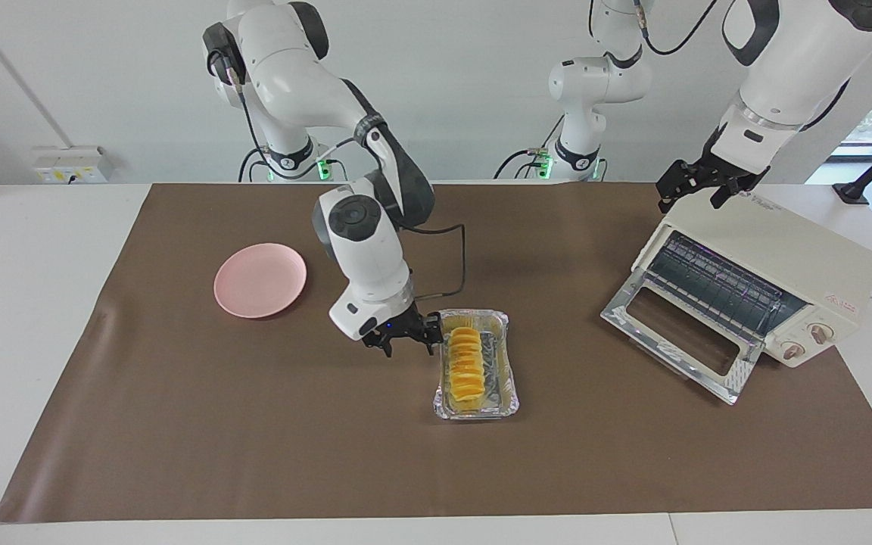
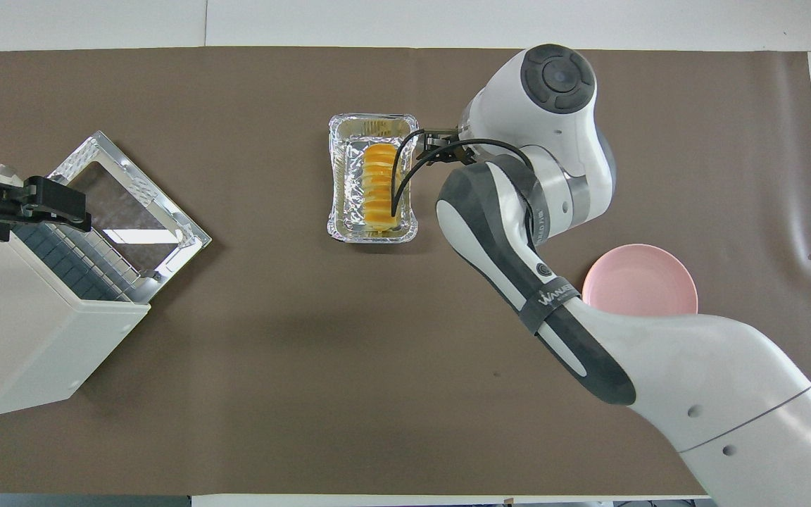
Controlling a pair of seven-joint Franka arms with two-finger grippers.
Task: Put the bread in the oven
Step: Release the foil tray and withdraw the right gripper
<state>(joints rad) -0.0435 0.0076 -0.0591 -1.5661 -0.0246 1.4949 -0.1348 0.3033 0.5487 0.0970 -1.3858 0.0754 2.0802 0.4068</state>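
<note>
The bread [image 1: 465, 363], a ridged yellow-orange loaf, lies in a crinkled silver foil tray [image 1: 512, 382] mid-table; it also shows in the overhead view [image 2: 379, 186]. My right gripper [image 1: 408, 347] is open and empty, low beside the tray on the side toward the right arm's end; it also shows in the overhead view [image 2: 438, 148]. The cream-white oven [image 1: 777, 257] stands at the left arm's end with its glass door [image 1: 678, 333] dropped open and its rack showing. My left gripper [image 1: 689, 198] is open over the oven's top corner and waits there.
A round pink plate [image 1: 260, 279] lies toward the right arm's end, nearer to the robots than the tray. A brown mat [image 1: 254, 424] covers the table. In the overhead view the right arm overlaps the plate's [image 2: 640, 282] near edge.
</note>
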